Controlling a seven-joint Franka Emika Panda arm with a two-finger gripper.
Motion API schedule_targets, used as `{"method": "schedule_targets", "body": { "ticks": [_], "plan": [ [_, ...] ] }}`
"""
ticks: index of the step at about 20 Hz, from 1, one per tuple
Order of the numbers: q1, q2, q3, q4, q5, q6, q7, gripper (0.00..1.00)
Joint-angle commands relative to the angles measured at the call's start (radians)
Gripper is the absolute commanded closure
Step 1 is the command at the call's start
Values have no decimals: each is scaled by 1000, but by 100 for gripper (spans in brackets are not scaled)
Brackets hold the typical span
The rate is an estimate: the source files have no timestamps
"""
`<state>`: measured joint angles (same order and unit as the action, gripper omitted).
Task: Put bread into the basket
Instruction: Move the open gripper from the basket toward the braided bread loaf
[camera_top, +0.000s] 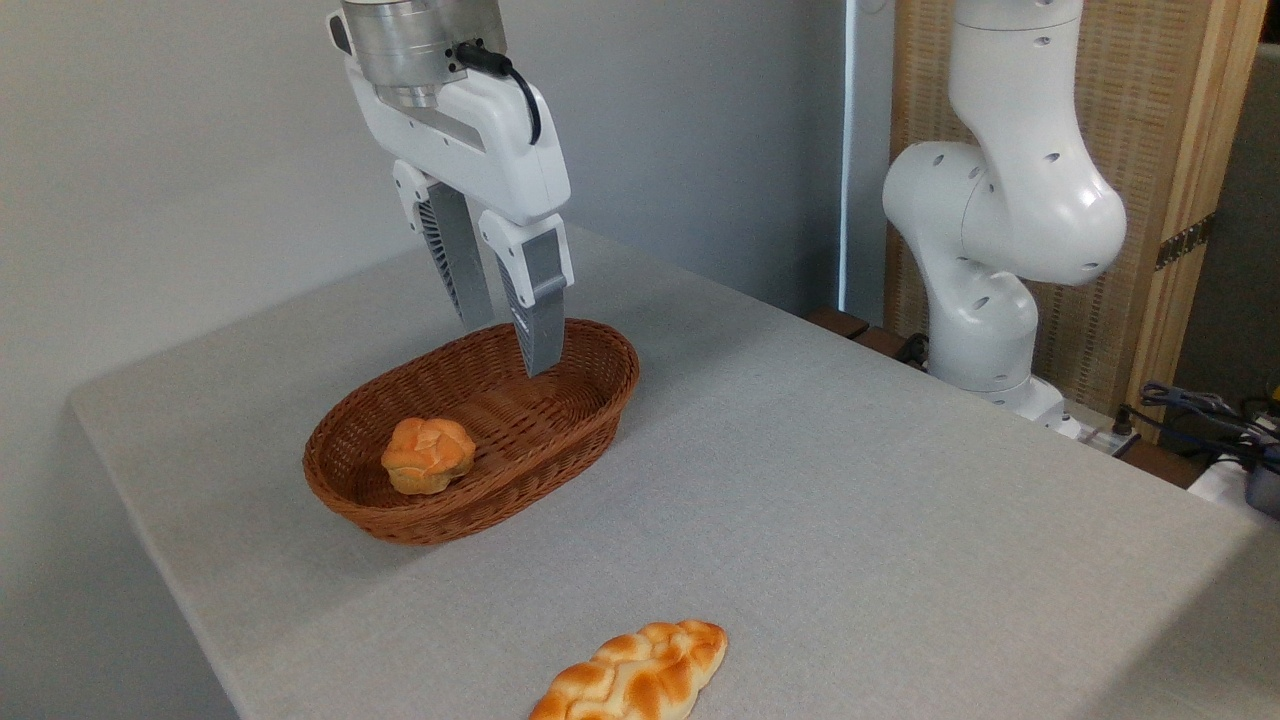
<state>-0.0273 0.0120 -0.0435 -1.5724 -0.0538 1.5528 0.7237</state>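
Note:
The bread, a long braided golden-orange loaf, lies on the table at the bottom edge of the view, partly cut off. The basket, oval reddish-brown wicker, sits at the table's middle left, well apart from the loaf. My gripper hangs over the basket's far end, fingers pointing down, open, with nothing between them. Its tips are well above the rim.
A small round knotted orange bun rests inside the basket near its front end. The arm's white base stands at the table's right rear, with cables beside it. The grey table's left edge runs close to the basket.

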Motion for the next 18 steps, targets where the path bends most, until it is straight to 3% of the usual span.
{"method": "schedule_targets", "body": {
  "ticks": [1, 10, 18],
  "plan": [
    [1, 3, 7, 17, 3, -5, 17, 0],
    [1, -6, 8, -1, 2, 24, 17, 0],
    [0, -135, 88, -230, -6, 291, 17, 0]
  ]
}}
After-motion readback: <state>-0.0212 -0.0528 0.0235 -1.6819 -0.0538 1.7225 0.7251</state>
